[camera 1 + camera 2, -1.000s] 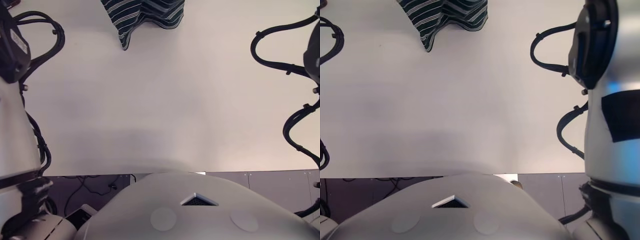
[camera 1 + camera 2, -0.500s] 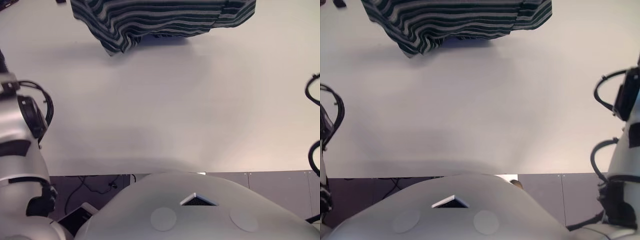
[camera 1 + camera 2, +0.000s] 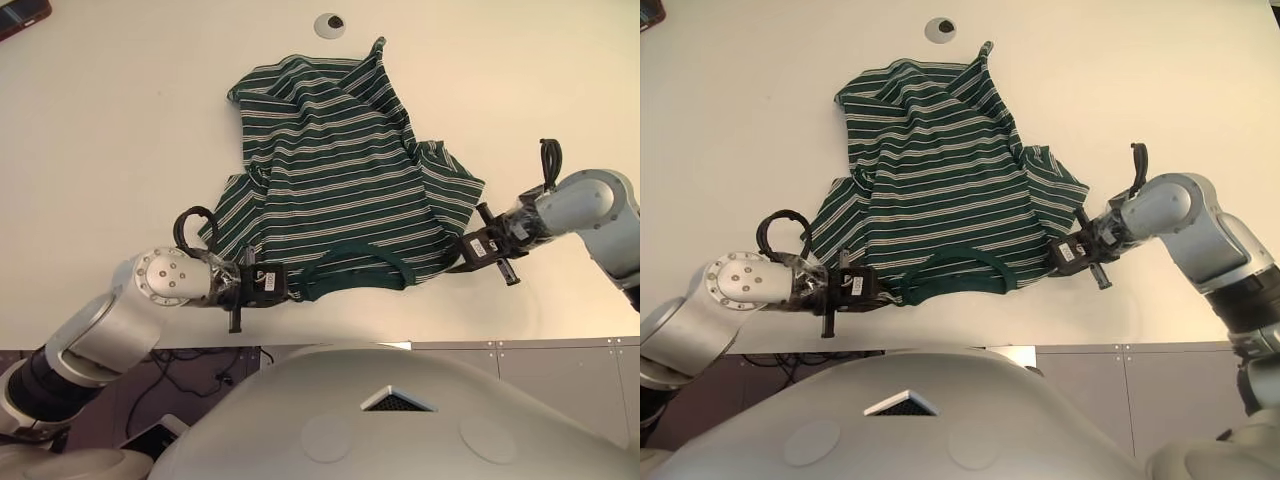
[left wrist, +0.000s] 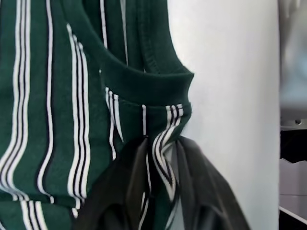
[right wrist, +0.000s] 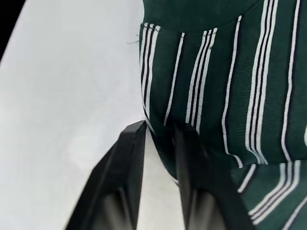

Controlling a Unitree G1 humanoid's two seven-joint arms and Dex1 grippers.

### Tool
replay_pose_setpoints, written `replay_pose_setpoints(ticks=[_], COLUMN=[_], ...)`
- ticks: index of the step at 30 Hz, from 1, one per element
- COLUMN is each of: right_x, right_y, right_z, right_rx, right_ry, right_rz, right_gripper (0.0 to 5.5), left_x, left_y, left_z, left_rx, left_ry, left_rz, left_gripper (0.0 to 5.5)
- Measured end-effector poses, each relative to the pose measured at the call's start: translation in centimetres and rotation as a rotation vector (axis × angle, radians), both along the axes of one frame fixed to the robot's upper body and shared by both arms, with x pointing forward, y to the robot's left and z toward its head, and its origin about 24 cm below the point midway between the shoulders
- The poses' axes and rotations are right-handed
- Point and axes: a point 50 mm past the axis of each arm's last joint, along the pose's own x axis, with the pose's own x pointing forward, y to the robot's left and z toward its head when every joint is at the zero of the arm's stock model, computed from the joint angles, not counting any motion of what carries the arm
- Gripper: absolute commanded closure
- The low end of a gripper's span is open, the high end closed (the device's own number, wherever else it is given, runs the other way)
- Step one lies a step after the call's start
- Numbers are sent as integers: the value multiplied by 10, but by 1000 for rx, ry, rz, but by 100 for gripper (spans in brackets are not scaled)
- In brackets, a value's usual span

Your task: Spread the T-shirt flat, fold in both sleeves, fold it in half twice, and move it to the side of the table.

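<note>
A green T-shirt (image 3: 340, 170) with white stripes lies on the white table (image 3: 110, 150), its collar (image 3: 355, 265) toward the front edge and its far hem bunched and partly folded over. My left gripper (image 3: 283, 287) is opening on the shoulder cloth to the left of the collar. The left wrist view has striped fabric (image 4: 72, 96) between the dark fingers (image 4: 129, 182). My right gripper (image 3: 462, 253) is opening on the shoulder to the right of the collar. In the right wrist view the shirt's edge (image 5: 216, 96) runs between the black fingers (image 5: 127, 163).
A round hole (image 3: 329, 25) sits in the table beyond the shirt. A dark object (image 3: 20, 15) lies at the far left corner. The table's front edge (image 3: 500, 342) runs just below both grippers. Bare table lies on either side of the shirt.
The shirt, held up at the top of the view before, has come down and now lies spread on the table. Both arms have lowered and stretched out near the front edge.
</note>
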Motion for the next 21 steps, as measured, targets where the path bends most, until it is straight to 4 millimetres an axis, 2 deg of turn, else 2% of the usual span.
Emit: replay_pose_setpoints(ticks=[1, 4, 6, 8, 10, 11, 12, 13, 15, 17, 19, 21], right_x=[-1, -11, 4, 29, 65, 83, 101, 113, 123, 126, 124, 125], right_y=[-1, -10, -10, -1, 18, 27, 37, 44, 63, 80, 84, 79], right_z=[0, 5, 28, 54, 89, 98, 97, 84, 38, 6, -24, -24], right_rx=[8, 76, 180, 316, 527, 591, 622, 596, 505, 437, 328, 255], right_ry=[15, 211, 240, 212, 155, 81, 11, -46, -87, -138, -207, -333], right_rz=[-23, -96, -176, -262, -355, -414, -488, -555, -632, -650, -639, -506], right_gripper=[382, 382, 382, 382, 409, 425, 448, 466, 506, 537, 548, 548], left_x=[-2, -7, 5, 24, 56, 76, 95, 108, 123, 132, 131, 126], left_y=[1, 5, 6, 8, 19, 27, 35, 37, 31, 24, 21, 16], left_z=[0, 13, 37, 60, 89, 92, 85, 73, 41, 15, -18, -27], left_rx=[-2, -86, -232, -414, -587, -595, -554, -490, -384, -303, -183, -157], left_ry=[5, 81, 51, 19, -103, -183, -248, -293, -337, -367, -342, -334], left_rz=[1, 55, 113, 184, 312, 413, 541, 609, 650, 634, 605, 536], left_gripper=[427, 427, 427, 427, 427, 445, 463, 480, 514, 543, 550, 550])
